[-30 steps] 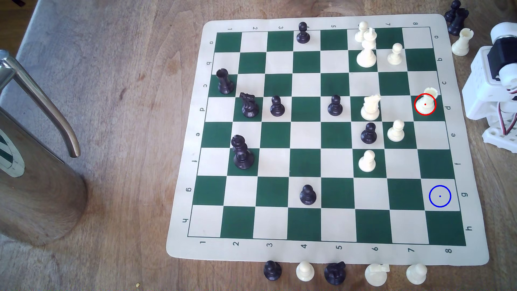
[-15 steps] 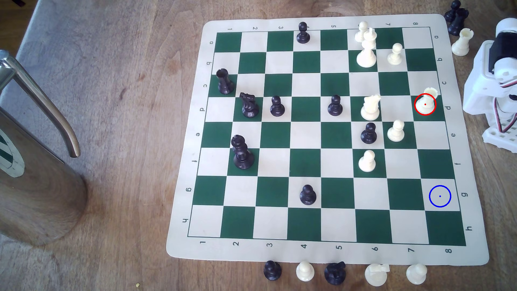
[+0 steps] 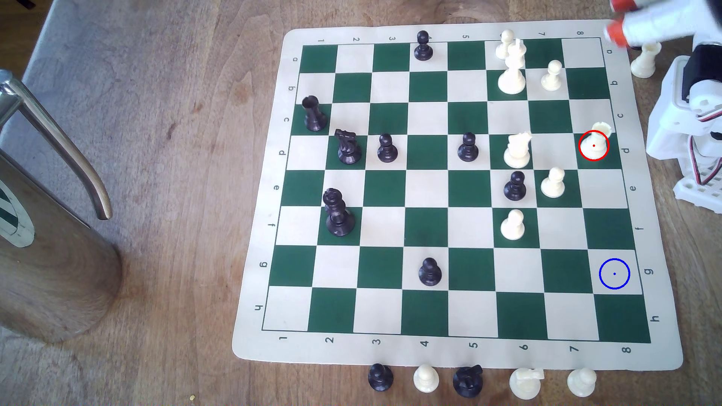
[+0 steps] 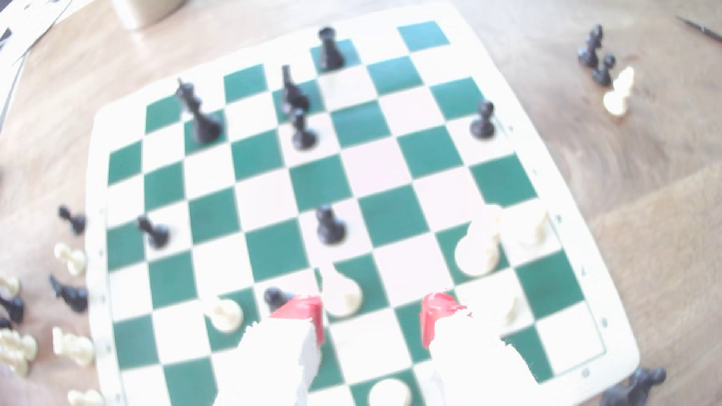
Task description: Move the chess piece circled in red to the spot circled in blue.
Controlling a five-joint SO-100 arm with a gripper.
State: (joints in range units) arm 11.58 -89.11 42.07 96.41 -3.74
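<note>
Standing upright on its flared base, the cream rook (image 3: 594, 141) has its long axis vertical and its notched top pointing up, tipped slightly toward the far edge of the board in the exterior view. You will find it inside the red ring on a dark green square in row d, column 8, at the exterior view's right edge of the chessboard (image 3: 449, 355). The blue-ringed square (image 3: 614, 274) is cream, in row g of the same column, three rows nearer the camera, with nothing standing on it. The pincer (image 3: 619, 19) sits at the top right corner of the exterior view, over the a8 corner of the mat, well apart from the rook and farther still from the blue ring. In the wrist view the pincer (image 4: 373, 318) shows two red-tipped fingers (image 4: 302, 312) with a wide gap between them and bare board in that gap, so it is spread and holds nothing. Note that the pincer is motion-blurred and cut off by the frame edge in the exterior view. The wrist view is soft and overexposed; you cannot pick out the rook there with certainty. A metal jug (image 3: 43, 242) stands on the wooden surface (image 3: 176, 117) at the exterior view's left.
</note>
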